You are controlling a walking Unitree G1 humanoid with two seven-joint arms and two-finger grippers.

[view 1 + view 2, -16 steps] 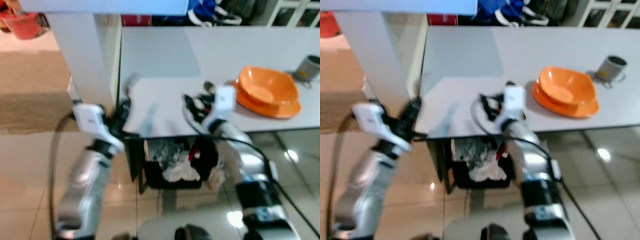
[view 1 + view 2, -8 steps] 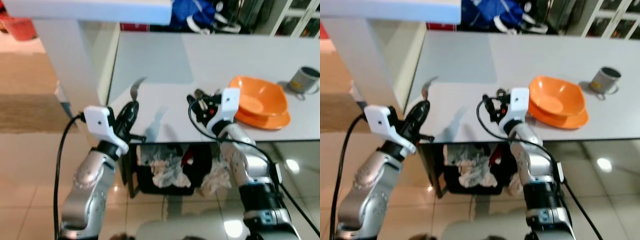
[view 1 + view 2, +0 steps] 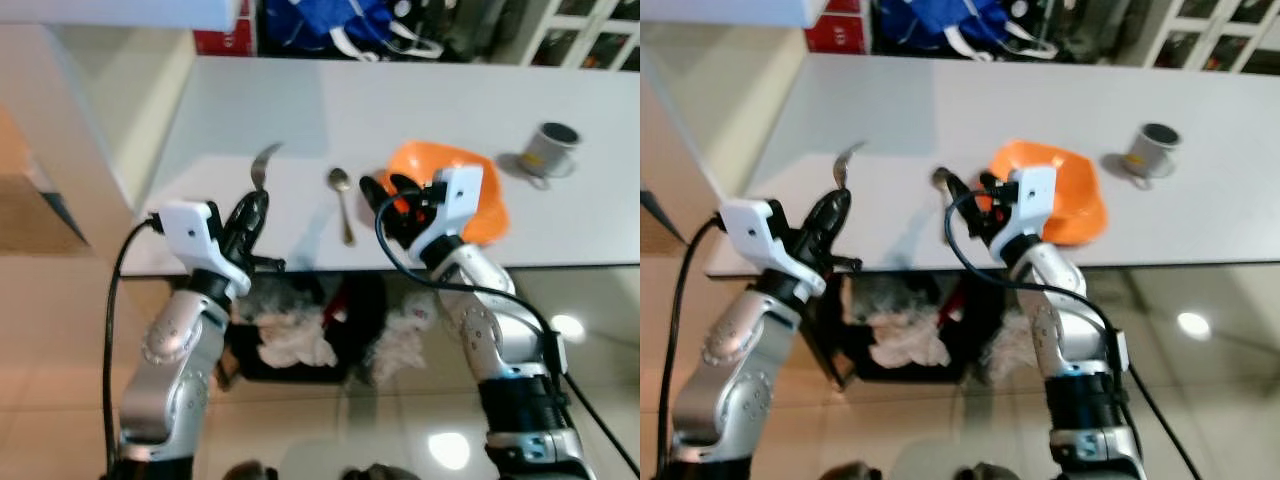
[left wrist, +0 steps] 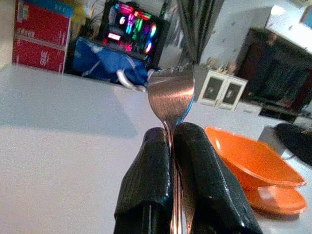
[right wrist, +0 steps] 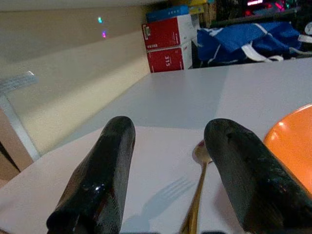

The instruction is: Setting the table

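Now that a spoon [image 3: 342, 203] lies on the surface [image 3: 250, 110] beside the orange bowl [image 3: 486, 185]: right gripper [image 3: 392, 200] released, fingers spread; left gripper [image 3: 249, 213] clenched on the fork [image 3: 261, 167], likely placed next.

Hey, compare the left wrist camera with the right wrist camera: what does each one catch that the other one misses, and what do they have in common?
The left wrist view alone shows the left gripper shut on the fork, tines up, with white cabinets and glowing coloured lights behind. The right wrist view alone shows the right gripper open just above the table, the spoon lying between its fingers, the fork's shadow and a pale wall. Both share the white table, the orange bowl, the blue bag and the red boxes.
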